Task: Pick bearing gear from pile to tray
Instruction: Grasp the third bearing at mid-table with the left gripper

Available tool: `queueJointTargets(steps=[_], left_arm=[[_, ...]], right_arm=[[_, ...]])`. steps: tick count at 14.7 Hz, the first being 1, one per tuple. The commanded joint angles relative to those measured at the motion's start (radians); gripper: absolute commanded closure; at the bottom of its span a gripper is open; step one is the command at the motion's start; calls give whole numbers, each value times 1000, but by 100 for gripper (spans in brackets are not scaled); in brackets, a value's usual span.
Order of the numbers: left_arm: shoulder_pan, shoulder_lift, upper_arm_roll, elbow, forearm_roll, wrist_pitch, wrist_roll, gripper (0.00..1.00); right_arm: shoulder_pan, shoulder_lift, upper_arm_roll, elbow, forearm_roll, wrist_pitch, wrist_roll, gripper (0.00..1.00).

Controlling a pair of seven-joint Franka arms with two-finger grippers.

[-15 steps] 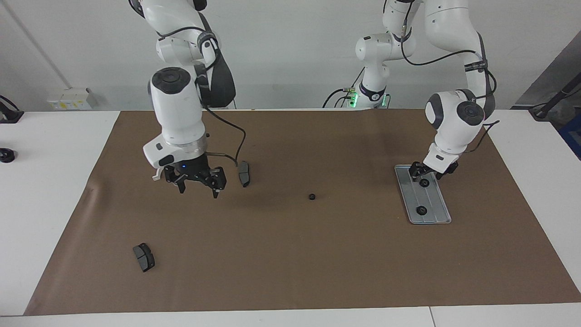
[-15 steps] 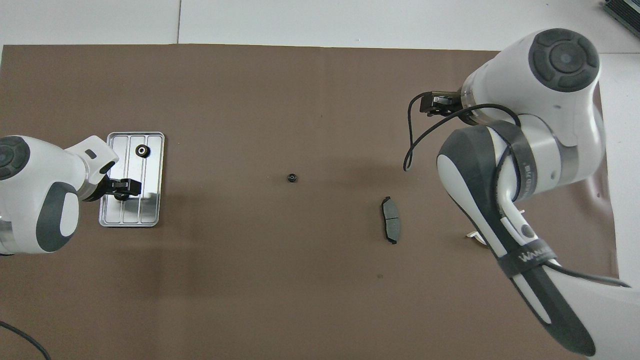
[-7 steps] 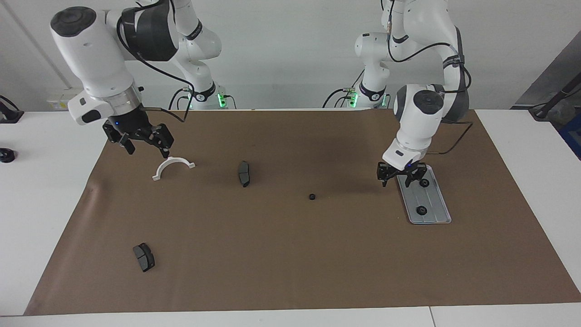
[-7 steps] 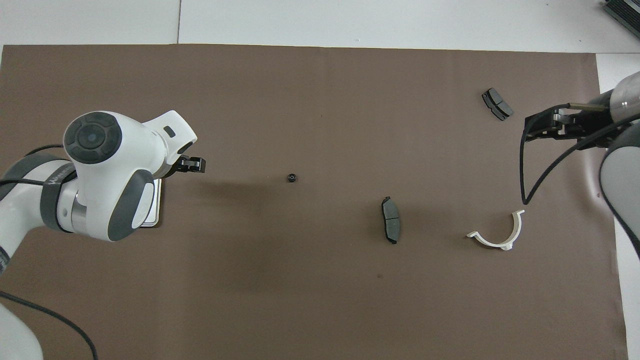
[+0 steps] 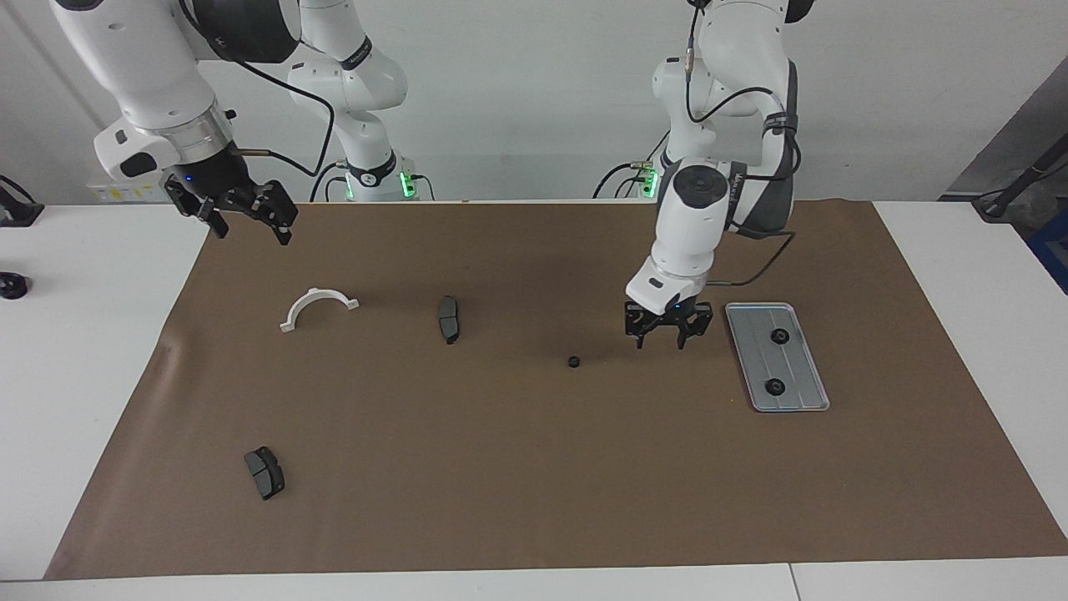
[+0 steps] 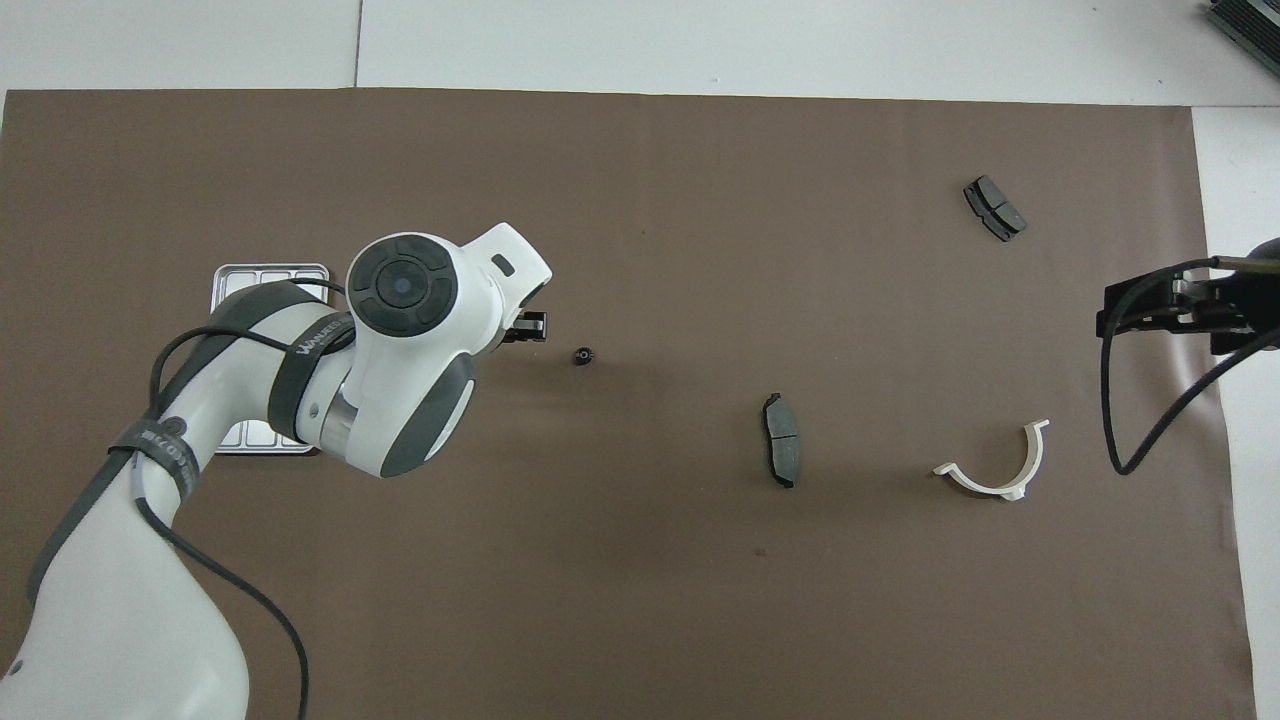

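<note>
Both arms have travelled a long way since the earlier pictures! Biggest change first: the right arm has swung clear of the middle of the table, uncovering the white half-ring bracket [image 5: 319, 306], and the right gripper [image 5: 244, 219] now hangs high over the mat's edge at its own end, fingers spread wide and empty, waiting. Meanwhile the left gripper [image 5: 667, 333] has come off the tray [image 5: 803, 392] and now hovers over bare mat between the tray and the loose bearing gear [image 5: 574, 361]. Its fingertips stand apart with nothing between them.

That tray, a ridged silver-grey rectangle, already carries two gears: one [image 5: 779, 335] at the end nearer the robots and another [image 5: 774, 386] at the end farther from them. Out on the mat lie two dark brake pads, one [image 5: 449, 318] near the middle and another [image 5: 264, 472] well out toward the right arm's end.

Now the target, the last gear on the mat, near the table's centre and just beside the left gripper. It looks like a tiny black round piece with a toothed rim and a pale centre, sitting flat. My read: light, rigid, not fragile, but low and hard-surfaced, so it could squirt sideways out of a poor pinch. Best hold, I'd judge, is straight down from above, fingertips closing across its outer rim, centred so it doesn't roll away.
</note>
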Motion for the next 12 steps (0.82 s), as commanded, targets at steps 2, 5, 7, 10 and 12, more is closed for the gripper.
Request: queueJointTargets(steps=[2, 5, 7, 10, 12], left_arm=[[-70, 113, 17, 153, 6, -52, -85, 26], [-103, 152, 16, 164, 8, -6, -125, 28], [-106, 152, 14, 148, 6, 17, -127, 29], [-116, 149, 14, 81, 5, 100, -127, 30], [-118, 144, 13, 58, 5, 105, -127, 30]], right_arm=[[0, -24, 17, -26, 2, 2, -15, 0], [0, -22, 20, 3, 4, -30, -21, 0], [0, -24, 20, 2, 4, -36, -23, 0], [12, -25, 20, -4, 9, -33, -12, 0], [8, -27, 20, -10, 16, -27, -17, 0]])
